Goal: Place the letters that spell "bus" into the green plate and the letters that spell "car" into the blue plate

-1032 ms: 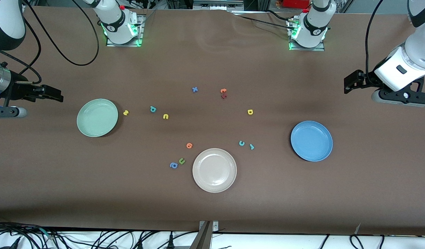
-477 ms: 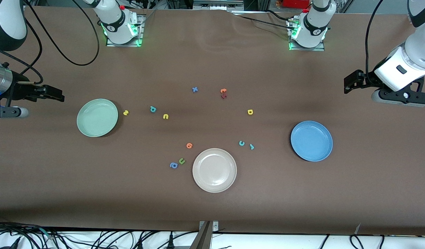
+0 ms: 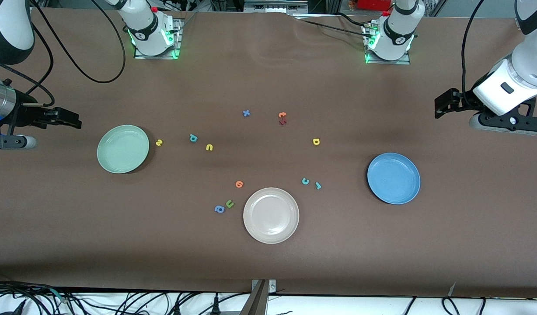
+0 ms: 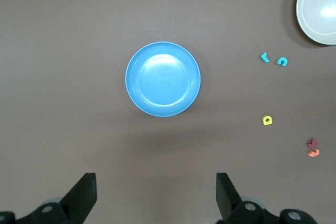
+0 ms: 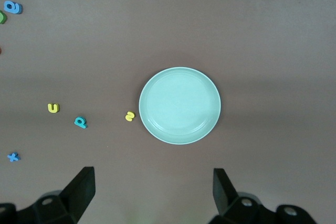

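- Looking over the table, I have both arms up in the air at their own ends, neither holding anything.
- My left gripper (image 4: 155,195) hangs with its fingers spread wide, over bare table at the left arm's end; the blue plate (image 3: 393,178) lies nearer the front camera than the spot below it.
- My right gripper (image 5: 152,192) is likewise spread wide, over bare table at the right arm's end, next to the green plate (image 3: 123,148).
- I see nothing lying in either plate.
- The yellow "s" (image 3: 159,142) sits just beside the green plate's rim, apart from it; the teal "b" (image 3: 193,138) and yellow "u" (image 3: 209,147) follow toward the table's middle.
- The teal "c" (image 3: 305,181) and teal "r" (image 3: 318,185) lie close together between the beige-white plate (image 3: 271,215) and the blue plate; the yellow "a" (image 3: 316,141) lies farther from the front camera than that pair.
- The green "u" (image 3: 229,203) and blue "a" (image 3: 219,209) lie side by side near the beige-white plate.
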Available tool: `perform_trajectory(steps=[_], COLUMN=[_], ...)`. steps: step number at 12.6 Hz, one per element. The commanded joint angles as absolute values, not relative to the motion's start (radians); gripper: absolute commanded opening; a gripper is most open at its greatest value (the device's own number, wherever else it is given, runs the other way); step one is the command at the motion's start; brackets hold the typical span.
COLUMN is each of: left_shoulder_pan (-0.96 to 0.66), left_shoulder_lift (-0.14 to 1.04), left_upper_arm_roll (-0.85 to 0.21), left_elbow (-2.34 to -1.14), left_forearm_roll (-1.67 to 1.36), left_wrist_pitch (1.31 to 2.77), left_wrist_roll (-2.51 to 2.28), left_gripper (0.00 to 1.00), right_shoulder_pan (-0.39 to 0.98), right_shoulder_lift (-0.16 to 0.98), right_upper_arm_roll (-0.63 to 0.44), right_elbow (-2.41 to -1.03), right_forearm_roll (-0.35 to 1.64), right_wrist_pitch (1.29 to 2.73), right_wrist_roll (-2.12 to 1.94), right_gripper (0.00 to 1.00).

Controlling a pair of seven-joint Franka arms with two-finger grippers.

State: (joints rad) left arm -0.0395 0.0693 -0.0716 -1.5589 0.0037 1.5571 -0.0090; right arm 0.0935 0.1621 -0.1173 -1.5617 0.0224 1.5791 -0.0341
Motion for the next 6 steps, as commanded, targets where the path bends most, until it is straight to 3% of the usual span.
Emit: perform_trajectory(steps=[1,6], left_shoulder_pan=[-0.034,-0.034], left_shoulder_lift=[0.077,0.077], left_upper_arm_roll=[-0.077,-0.077], left_elbow=[-1.532,-1.532], left_forearm_roll=[0.008,0.008], left_wrist_pitch=[1.534,1.532], left_wrist_roll=[0.009,0.009], left_gripper=[1.00,1.00], right_shoulder_pan=[0.091,0.089], right_shoulder_lift=[0.147,0.146], right_upper_arm_roll=[-0.106,-0.106], right_elbow=[-1.577,-1.577], right_forearm_roll=[0.006,0.006], right_wrist_pitch=[1.578,1.580], right_wrist_roll=[-0.020,-0.020], right_gripper=[1.00,0.99])
